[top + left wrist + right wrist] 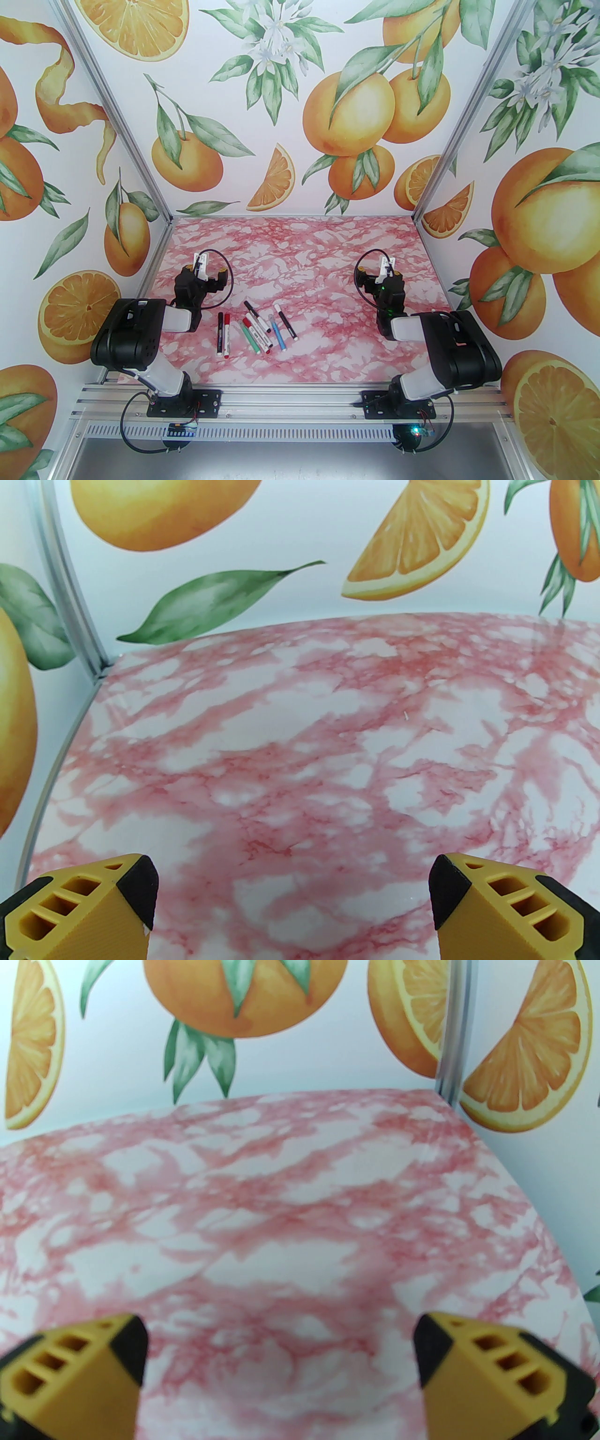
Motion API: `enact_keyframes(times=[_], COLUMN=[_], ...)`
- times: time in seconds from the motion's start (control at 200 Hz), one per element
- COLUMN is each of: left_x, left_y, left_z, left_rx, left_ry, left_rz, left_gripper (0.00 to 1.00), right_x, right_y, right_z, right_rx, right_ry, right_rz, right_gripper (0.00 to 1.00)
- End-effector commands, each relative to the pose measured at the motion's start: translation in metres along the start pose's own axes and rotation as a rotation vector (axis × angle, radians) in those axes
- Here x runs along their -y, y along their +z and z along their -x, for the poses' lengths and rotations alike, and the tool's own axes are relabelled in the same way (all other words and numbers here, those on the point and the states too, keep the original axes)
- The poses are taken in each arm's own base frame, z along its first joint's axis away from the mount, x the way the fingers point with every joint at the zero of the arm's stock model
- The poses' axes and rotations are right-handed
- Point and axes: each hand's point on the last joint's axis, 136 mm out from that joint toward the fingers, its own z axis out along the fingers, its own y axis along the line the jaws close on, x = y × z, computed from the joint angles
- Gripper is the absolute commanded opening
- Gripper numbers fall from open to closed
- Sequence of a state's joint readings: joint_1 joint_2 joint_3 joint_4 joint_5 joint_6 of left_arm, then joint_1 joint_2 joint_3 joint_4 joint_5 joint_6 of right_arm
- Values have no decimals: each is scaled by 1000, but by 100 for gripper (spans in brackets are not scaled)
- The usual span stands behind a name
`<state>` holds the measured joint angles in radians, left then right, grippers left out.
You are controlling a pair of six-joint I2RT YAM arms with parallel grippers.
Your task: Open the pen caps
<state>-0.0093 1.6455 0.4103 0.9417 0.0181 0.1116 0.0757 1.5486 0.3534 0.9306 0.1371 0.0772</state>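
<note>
Pens (255, 328): seven. Three black pens (219, 335), two red pens (226, 335), one green pen (249, 338), one blue pen (278, 333).
Robot arms: two, left arm (136, 333) and right arm (450, 347).
Grippers: two, left gripper (293, 892) and right gripper (281, 1358).
Table (328, 243): one.

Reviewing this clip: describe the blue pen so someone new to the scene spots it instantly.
On the pink marbled table, a fan of pens lies near the front, left of the middle. The blue pen is second from the right, beside the black pen with a white end; it alone has a light-blue barrel.
</note>
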Motion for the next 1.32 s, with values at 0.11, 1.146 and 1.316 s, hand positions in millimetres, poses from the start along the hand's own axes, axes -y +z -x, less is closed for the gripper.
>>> enact_keyframes(times=[0.11, 1.146, 1.316], left_x=[2, -5, 5], left_y=[3, -21, -41], left_z=[11, 41, 68], left_rx=[26, 9, -50], left_ry=[10, -7, -42], left_rz=[-8, 37, 24], left_gripper=[100, 100, 100], right_x=[-4, -2, 3], right_y=[4, -11, -27], right_z=[9, 27, 51], right_rx=[21, 62, 50], right_ry=[-6, 0, 31], right_rz=[22, 18, -17], right_gripper=[100, 100, 100])
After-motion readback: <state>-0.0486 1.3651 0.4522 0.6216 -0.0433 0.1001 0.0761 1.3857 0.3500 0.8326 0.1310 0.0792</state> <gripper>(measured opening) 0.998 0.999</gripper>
